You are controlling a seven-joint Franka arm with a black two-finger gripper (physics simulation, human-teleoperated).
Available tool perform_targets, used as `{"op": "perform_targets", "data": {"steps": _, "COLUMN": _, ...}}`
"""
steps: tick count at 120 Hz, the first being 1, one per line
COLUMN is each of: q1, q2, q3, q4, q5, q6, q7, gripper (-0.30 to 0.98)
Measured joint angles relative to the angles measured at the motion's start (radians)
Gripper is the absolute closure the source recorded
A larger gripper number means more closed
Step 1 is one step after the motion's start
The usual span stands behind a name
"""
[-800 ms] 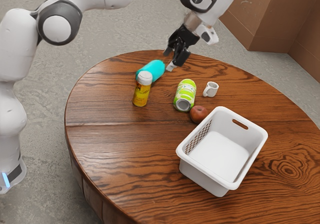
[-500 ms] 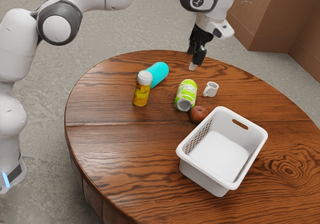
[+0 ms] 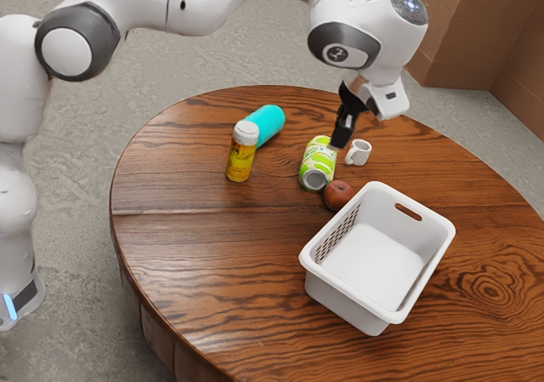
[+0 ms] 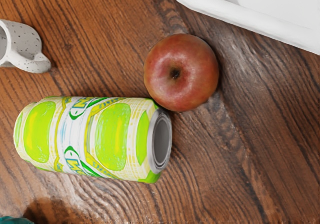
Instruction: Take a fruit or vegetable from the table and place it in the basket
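Note:
My gripper [image 3: 342, 132] is in the exterior view, low above the table beside the far end of the green-and-white can, on the mug's side; its opening cannot be made out. The reddish apple [image 3: 338, 195] rests on the table between that can and the white basket [image 3: 338, 295]. In the wrist view the apple [image 4: 181, 79] has its stem hollow facing up and sits close against the can's metal-rimmed end. Part of the basket's rim [image 4: 240, 18] shows beyond the apple.
The lime-green can [image 3: 318, 161] lies on its side, with a small speckled mug [image 3: 359, 152] near it. A yellow bottle with a white cap [image 3: 240, 154] stands by a teal cylinder [image 3: 269, 123] lying on the wooden table [image 3: 195, 254].
My hand has moved toward the exterior view's right and lower, over to the can and mug. The teal cylinder has shifted and turned slightly; the can has shifted a little.

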Motion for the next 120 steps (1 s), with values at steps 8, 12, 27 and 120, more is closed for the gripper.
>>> {"op": "perform_targets", "data": {"steps": 8, "q1": 0.068, "q2": -0.002, "q3": -0.001, "q4": -0.090, "q5": -0.078, "q6": 0.051, "q7": 0.010, "gripper": 0.00}}
{"op": "perform_targets", "data": {"steps": 12, "q1": 0.104, "q2": 0.004, "q3": -0.014, "q4": -0.109, "q5": -0.108, "q6": 0.077, "q7": 0.018, "gripper": 0.00}}
{"op": "perform_targets", "data": {"steps": 27, "q1": 0.217, "q2": 0.040, "q3": -0.119, "q4": -0.128, "q5": -0.154, "q6": 0.157, "q7": 0.057, "gripper": 0.00}}
{"op": "perform_targets", "data": {"steps": 120, "q1": 0.267, "q2": 0.121, "q3": -0.153, "q4": -0.201, "q5": -0.096, "q6": 0.339, "q7": 0.188, "gripper": 0.00}}
